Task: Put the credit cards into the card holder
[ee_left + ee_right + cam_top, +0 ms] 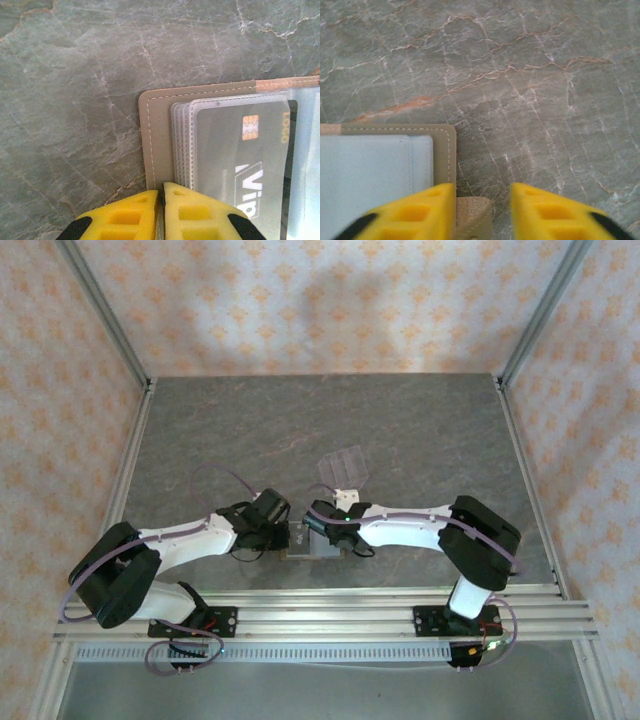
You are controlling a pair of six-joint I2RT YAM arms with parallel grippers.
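Now left end effector (161, 192) pinches card holder (155, 135) sleeving card (245, 160); right end effector (482, 195) parted.

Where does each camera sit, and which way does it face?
Top external: above and behind the bases, looking down at the grey stone-patterned table; the white left arm and right arm show.
Left wrist: behind the left end effector, looking down past its shut yellow fingers at the open tan leather-like card holder and a dark plastic card in its clear sleeve.
Right wrist: behind the right end effector, looking down past its open fingers at another holder corner.
Shared: both wrist views show the holder.
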